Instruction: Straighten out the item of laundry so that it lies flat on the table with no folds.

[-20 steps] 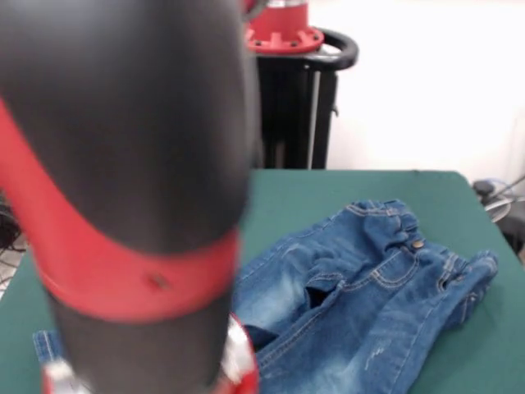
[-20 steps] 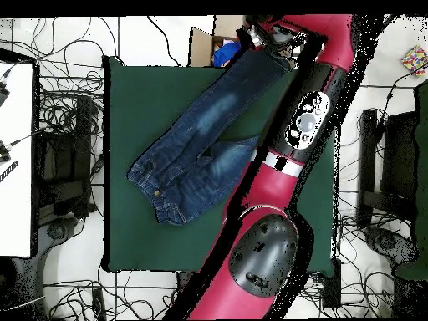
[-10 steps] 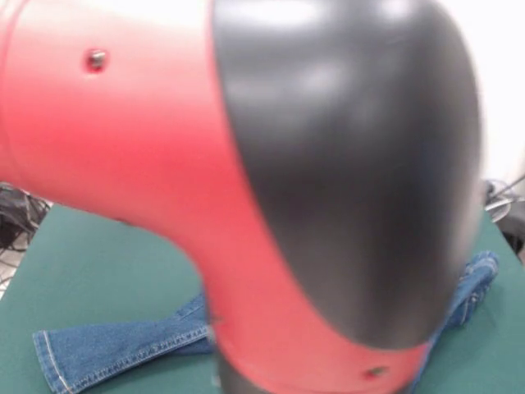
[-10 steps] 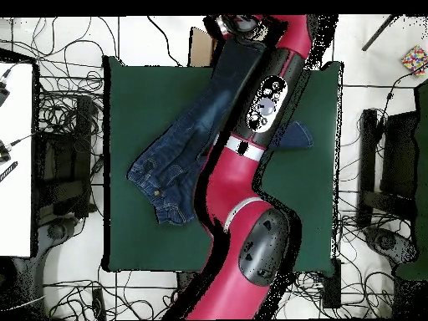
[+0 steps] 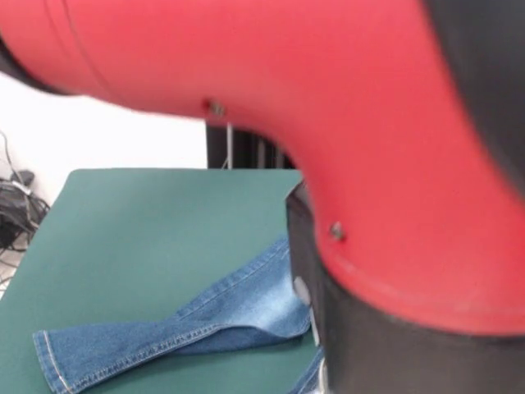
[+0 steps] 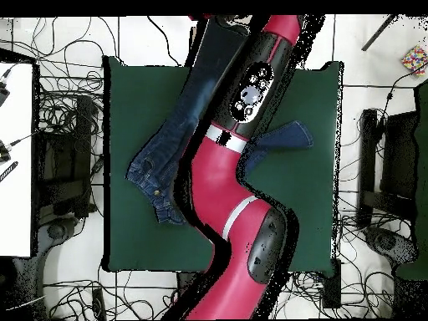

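The blue denim jeans lie on the dark green table. The waistband is at the left. One leg runs up toward the top edge alongside my arm. The other leg lies to the right of the arm. In the front view one leg of the jeans lies across the table, its hem at the lower left. My red arm crosses the jeans. My gripper is at the table's top edge and is too unclear to read.
The arm fills most of the front view and hides the rest of the jeans. Cables and stands surround the table on the floor. A brown box sits past the top edge.
The arm has swung leftward in the overhead view, and the long leg has moved with it. The other leg now lies uncovered to the arm's right. The waistband stayed in place.
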Tool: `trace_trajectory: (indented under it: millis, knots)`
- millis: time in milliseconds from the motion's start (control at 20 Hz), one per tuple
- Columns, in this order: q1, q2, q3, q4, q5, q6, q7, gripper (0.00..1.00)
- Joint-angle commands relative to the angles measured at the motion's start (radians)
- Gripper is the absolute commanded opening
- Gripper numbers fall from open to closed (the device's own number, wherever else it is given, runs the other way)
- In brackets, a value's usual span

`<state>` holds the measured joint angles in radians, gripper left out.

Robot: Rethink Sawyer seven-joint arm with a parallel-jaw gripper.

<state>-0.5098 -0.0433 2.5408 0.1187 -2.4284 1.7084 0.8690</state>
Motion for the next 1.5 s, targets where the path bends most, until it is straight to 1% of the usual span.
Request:
trace_trajectory:
  millis: [50,200,400,450,650,750,1000,1200,1350,1400,1500]
  knots:
    - [-0.034,-0.016,0.182,-0.11,-0.179,-0.008,-0.298,0.0]
    - [-0.032,-0.019,0.204,-0.104,-0.236,-0.009,-0.292,0.0]
    - [-0.026,-0.023,0.212,-0.1,-0.254,-0.058,-0.301,0.0]
    - [-0.026,-0.02,0.229,-0.103,-0.261,-0.059,-0.305,1.0]
    - [-0.028,-0.015,0.241,-0.108,-0.255,-0.068,-0.298,1.0]
    - [-0.028,-0.015,0.234,-0.099,-0.282,-0.044,-0.282,1.0]
    - [-0.03,-0.014,0.238,-0.098,-0.292,-0.038,-0.286,1.0]
    - [-0.027,-0.022,0.226,-0.093,-0.293,-0.011,-0.253,1.0]
    - [-0.016,-0.037,0.186,-0.083,-0.252,0.026,-0.194,1.0]
    - [-0.01,-0.042,0.162,-0.076,-0.235,0.057,-0.153,1.0]
    - [0.004,-0.047,0.097,-0.055,-0.17,0.107,-0.069,1.0]
